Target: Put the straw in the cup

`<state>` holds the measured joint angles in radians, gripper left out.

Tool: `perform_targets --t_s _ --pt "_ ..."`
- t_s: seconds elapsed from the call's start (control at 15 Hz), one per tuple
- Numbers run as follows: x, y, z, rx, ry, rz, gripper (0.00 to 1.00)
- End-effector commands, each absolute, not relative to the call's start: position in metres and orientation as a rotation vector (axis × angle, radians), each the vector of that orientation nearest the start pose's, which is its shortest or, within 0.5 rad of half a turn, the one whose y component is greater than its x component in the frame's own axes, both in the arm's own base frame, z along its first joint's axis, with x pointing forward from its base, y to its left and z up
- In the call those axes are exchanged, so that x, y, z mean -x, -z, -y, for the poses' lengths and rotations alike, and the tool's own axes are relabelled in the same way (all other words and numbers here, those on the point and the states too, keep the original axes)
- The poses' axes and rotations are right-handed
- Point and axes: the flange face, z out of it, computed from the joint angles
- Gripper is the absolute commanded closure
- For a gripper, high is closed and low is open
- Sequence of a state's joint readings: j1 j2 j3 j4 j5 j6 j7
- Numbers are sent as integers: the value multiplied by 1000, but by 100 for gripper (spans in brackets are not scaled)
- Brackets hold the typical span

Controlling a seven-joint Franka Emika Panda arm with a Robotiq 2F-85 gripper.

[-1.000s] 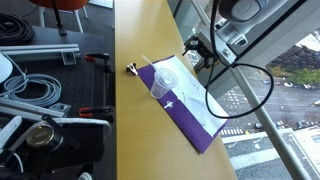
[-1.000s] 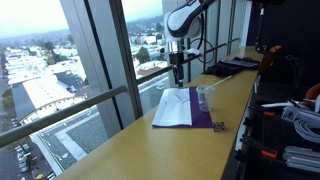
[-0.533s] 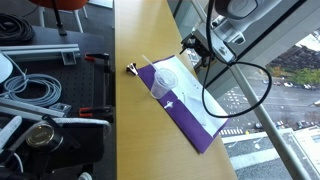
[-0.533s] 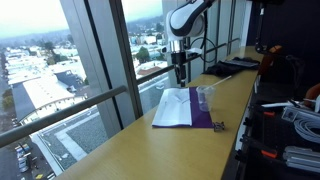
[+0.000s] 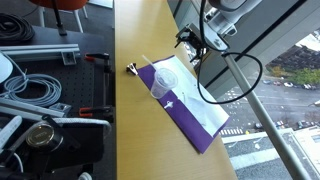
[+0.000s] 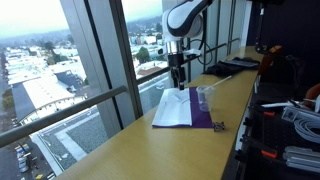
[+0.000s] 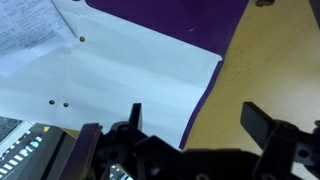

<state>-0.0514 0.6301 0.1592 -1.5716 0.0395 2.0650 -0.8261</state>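
Straw (image 5: 148, 63) stands in the cup at the far corner of the purple cloth (image 5: 185, 125) — bare table (image 5: 135, 130) runs wide alongside. Gripper (image 5: 188, 40) hovers over the cloth's window-side edge, jaws apart — print on the white sheet (image 7: 90, 80) is unreadable.

The cloth (image 5: 192, 135) lies along the table (image 5: 135, 130), on the side next to the window (image 6: 60, 70). A sheet of paper (image 5: 200, 110) lies on the cloth, on its window half. The cup (image 5: 163, 84) stands on the cloth beside the paper. The straw (image 5: 148, 63) stands in the cup, near the small object (image 5: 132, 68) on the bare table. My gripper (image 6: 178, 84) hangs over the paper's end, apart from the cup.
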Motion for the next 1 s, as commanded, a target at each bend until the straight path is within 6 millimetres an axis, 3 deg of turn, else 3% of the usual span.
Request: perform_targets --t_s 0.0,0.6,0.93 --pt "-653 -281 -82 2639 -130 1409 0" --pt "-597 -334 -80 2567 -119 1640 0" --pt "-574 -320 -68 2501 -121 1740 0"
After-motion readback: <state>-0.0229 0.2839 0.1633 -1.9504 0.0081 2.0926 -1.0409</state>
